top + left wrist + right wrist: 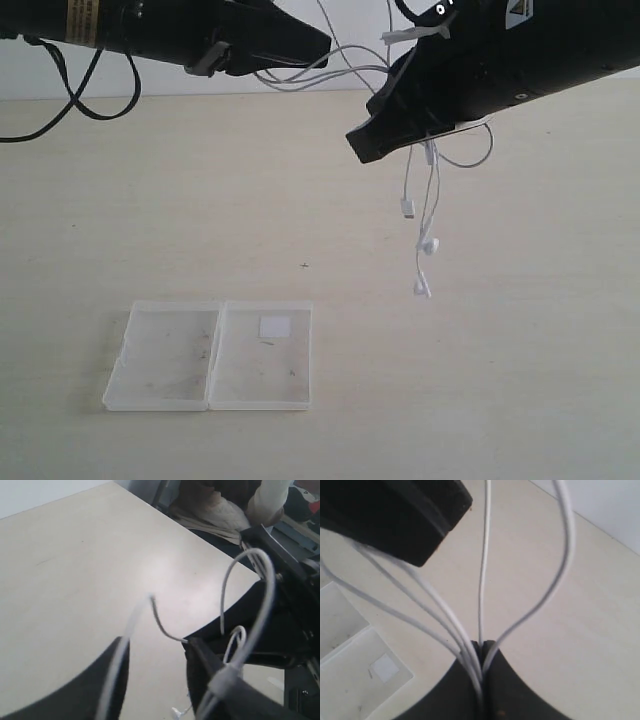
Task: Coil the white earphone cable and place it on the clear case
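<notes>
Exterior view: right gripper (362, 148) and left gripper (312, 45) hang close together, high over the table (520, 390).
Right gripper: jaws pressed together on several strands of the white earphone cable (432, 195).
Left gripper: fingers (205, 667) stand apart; strands run past them, hold unclear.
Cable: loops span both grippers; 2 earbuds (428, 245) dangle under the right one, off the table.
Clear case (165, 365): lies opened flat on the table, well apart from the cable.

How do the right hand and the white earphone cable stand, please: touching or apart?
Touching. The right wrist view shows several strands of the white earphone cable running into the closed right hand and pinched there.
</notes>
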You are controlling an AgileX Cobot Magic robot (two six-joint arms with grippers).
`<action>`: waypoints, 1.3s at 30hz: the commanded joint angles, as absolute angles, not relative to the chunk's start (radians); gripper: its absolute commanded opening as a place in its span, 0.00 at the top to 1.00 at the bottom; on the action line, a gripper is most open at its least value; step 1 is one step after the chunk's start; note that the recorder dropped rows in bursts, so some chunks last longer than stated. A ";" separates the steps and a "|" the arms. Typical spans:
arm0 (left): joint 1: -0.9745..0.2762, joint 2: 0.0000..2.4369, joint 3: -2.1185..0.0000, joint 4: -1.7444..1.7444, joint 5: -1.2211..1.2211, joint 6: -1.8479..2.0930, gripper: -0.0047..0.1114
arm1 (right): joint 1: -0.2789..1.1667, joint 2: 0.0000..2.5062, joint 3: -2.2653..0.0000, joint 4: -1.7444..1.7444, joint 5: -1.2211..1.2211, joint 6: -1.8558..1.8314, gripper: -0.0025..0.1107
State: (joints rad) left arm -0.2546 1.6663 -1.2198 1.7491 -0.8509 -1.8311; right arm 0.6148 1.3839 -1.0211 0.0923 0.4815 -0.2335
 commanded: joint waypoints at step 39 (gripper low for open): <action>-0.229 1.613 -1.283 1.744 -0.985 -1.855 0.25 | 0.617 1.431 -1.055 0.070 0.746 -0.260 0.98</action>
